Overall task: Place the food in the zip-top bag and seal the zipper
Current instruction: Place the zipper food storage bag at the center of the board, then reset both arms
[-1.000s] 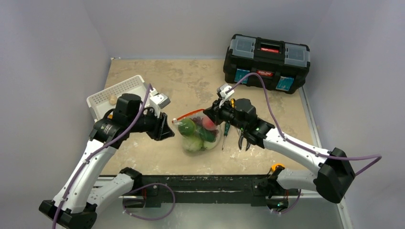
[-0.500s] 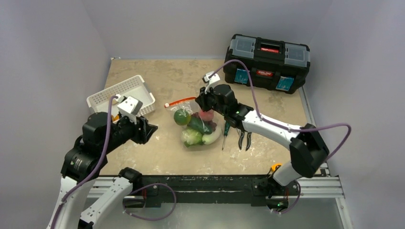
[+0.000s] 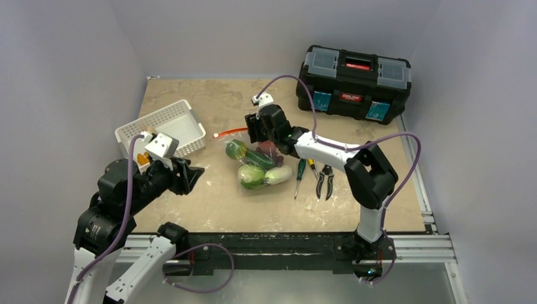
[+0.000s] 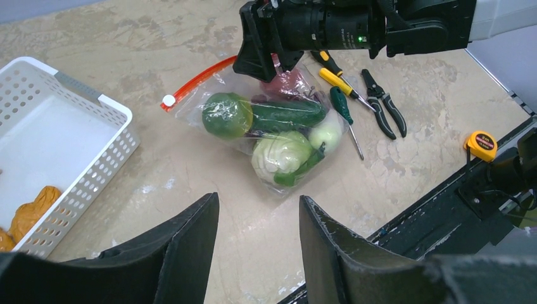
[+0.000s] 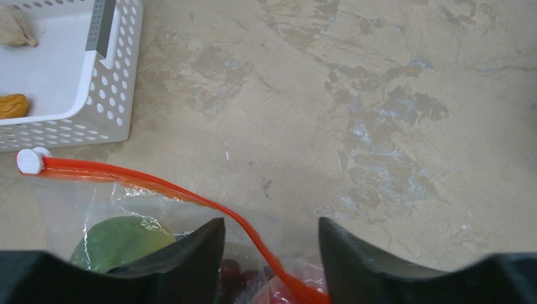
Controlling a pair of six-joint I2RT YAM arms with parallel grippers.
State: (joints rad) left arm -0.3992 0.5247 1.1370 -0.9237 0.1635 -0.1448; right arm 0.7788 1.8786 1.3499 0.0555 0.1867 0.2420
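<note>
The clear zip-top bag [image 3: 258,166] lies on the table with the food inside: a green round fruit [image 4: 227,115], a dark green cucumber [image 4: 285,114], a leafy cabbage [image 4: 282,152] and dark red grapes [image 5: 231,272]. Its orange-red zipper [image 5: 158,183] ends in a white tab [image 5: 28,160]. My right gripper [image 5: 271,225] hangs open over the bag's far edge, the zipper strip passing between its fingers untouched. My left gripper [image 4: 258,202] is open and empty, well back from the bag on the near left.
A white slotted basket [image 3: 166,125] holding orange-brown pieces stands at the left. Screwdrivers [image 3: 299,174] and pliers [image 3: 324,180] lie just right of the bag. A black toolbox [image 3: 353,82] sits at the back right, and a yellow tape measure [image 4: 481,144] near the front edge.
My right gripper slid left along the zipper and opened. My left gripper has opened wider as that arm drew back toward the near left, away from the bag. The bag shifted slightly left.
</note>
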